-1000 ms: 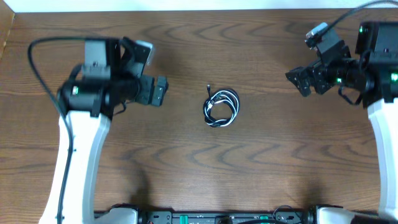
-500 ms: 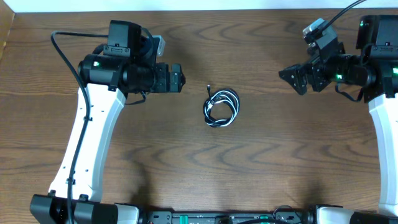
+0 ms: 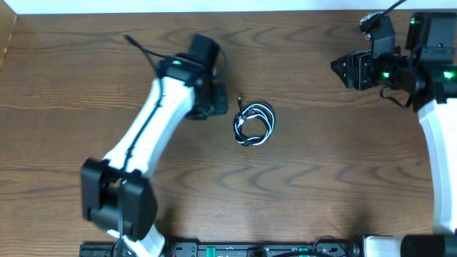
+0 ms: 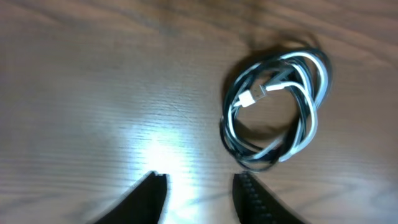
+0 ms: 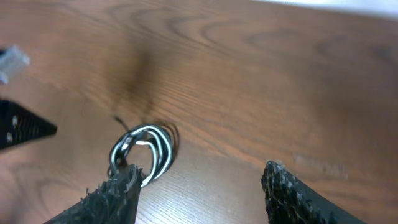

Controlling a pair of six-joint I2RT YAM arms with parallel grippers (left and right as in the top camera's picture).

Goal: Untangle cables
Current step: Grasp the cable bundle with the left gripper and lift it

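Note:
The cables [image 3: 253, 123], one black and one white, lie coiled together in a small loop at the middle of the wooden table. My left gripper [image 3: 216, 101] hovers just left of the loop. In the left wrist view the cables [image 4: 231, 124] lie ahead and right of the left gripper [image 4: 199, 185], which is open with a narrow gap over bare wood. A white plug end [image 4: 247, 98] shows inside the coil. My right gripper [image 3: 341, 70] sits far right near the back edge. In the right wrist view the cables [image 5: 163, 152] lie just past the left finger tip of the open right gripper [image 5: 202, 180].
The left arm's white link [image 3: 143, 139] slants across the left half of the table from its base [image 3: 118, 203] near the front edge. The right arm's white link [image 3: 435, 164] runs along the right edge. The table's back edge [image 3: 214, 10] lies behind both arms.
The left arm has swung right and reached out until its gripper is beside the coil, its jaws narrowing. The right gripper has drawn back toward the far edge, its jaws also narrower. The coil lies unmoved.

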